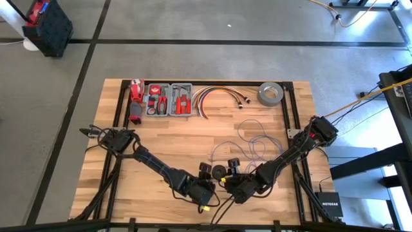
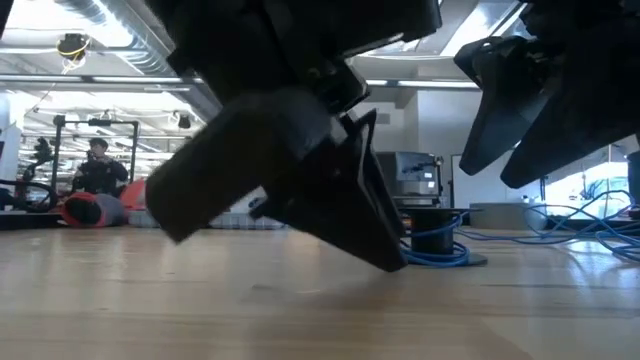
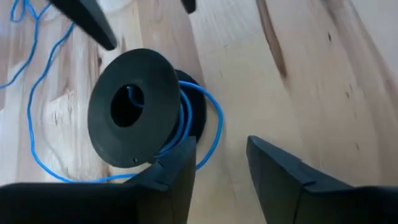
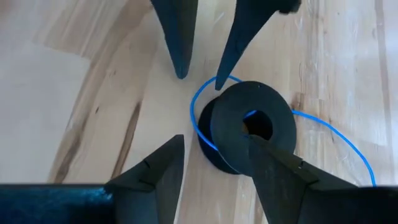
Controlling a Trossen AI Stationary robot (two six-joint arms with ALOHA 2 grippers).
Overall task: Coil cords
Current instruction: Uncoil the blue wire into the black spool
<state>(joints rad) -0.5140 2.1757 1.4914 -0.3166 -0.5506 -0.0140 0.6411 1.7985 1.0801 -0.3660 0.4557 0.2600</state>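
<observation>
Both tools sit close together near the middle of the desk's near edge, on either side of a small black spool (image 1: 219,171). Left tool (image 3: 221,168) has its fingers apart and holds nothing; the spool stands just beyond its fingertips, one fingertip close beside the spool's rim. Right tool (image 4: 214,165) faces it from the other side, fingers also apart, one finger lying over the spool's flange, though actual contact cannot be told.

Around the spool's core runs the thin blue wire (image 3: 186,118), a few turns wound on and loose loops spilling onto the wood beside it. More of this wire trails in wide curls toward the desk's right half (image 1: 254,138).

Along the far edge lie a red tool set (image 1: 166,100), a bundle of coloured cables (image 1: 215,96) and a grey tape roll (image 1: 271,94).
</observation>
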